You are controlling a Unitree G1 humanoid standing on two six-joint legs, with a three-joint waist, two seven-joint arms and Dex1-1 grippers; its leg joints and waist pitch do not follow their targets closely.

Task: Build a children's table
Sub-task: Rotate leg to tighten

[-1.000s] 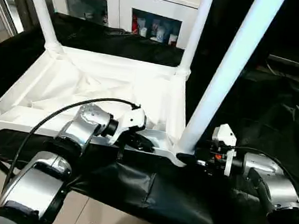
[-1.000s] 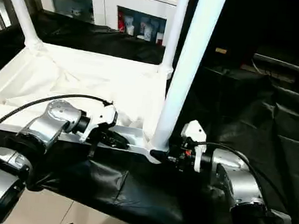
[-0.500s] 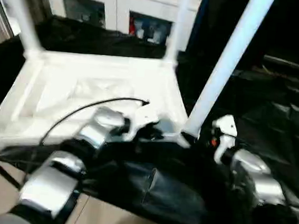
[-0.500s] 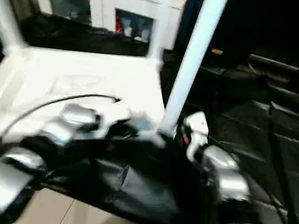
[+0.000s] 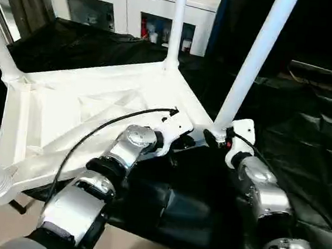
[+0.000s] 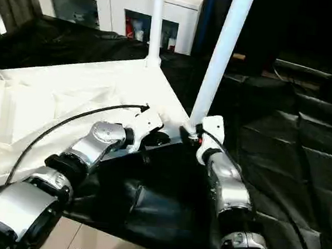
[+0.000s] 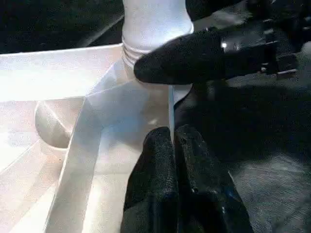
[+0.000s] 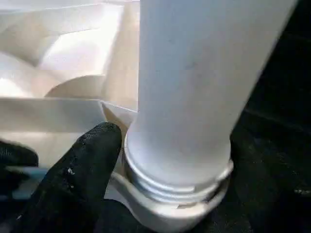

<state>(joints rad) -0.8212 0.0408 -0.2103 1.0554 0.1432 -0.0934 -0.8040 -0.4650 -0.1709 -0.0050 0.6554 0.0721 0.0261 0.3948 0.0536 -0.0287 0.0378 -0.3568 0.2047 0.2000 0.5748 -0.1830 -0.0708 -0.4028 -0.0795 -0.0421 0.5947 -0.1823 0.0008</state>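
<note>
We find the children's table [image 5: 91, 111] lying upside down on a black cloth [image 5: 193, 209], ribbed underside up, its legs standing upward from the corner sockets. Starting at the left, the left gripper [image 5: 179, 142] sits at the near edge of the tabletop, close to the near right corner; in the left wrist view its two black fingers [image 7: 160, 160] are pressed together, pinching the thin rim [image 7: 170, 109] of the top between them. Just beside it, the near right leg [image 5: 251, 62] rises from its socket, threaded collar visible at the base. The right gripper [image 5: 214, 138] is at that base, jaws spread wide around the leg; one finger [image 8: 82, 165] rests against the collar [image 8: 180, 182], the other is hidden behind the leg. A white cabinet [image 5: 136, 10] stands beyond.
</note>
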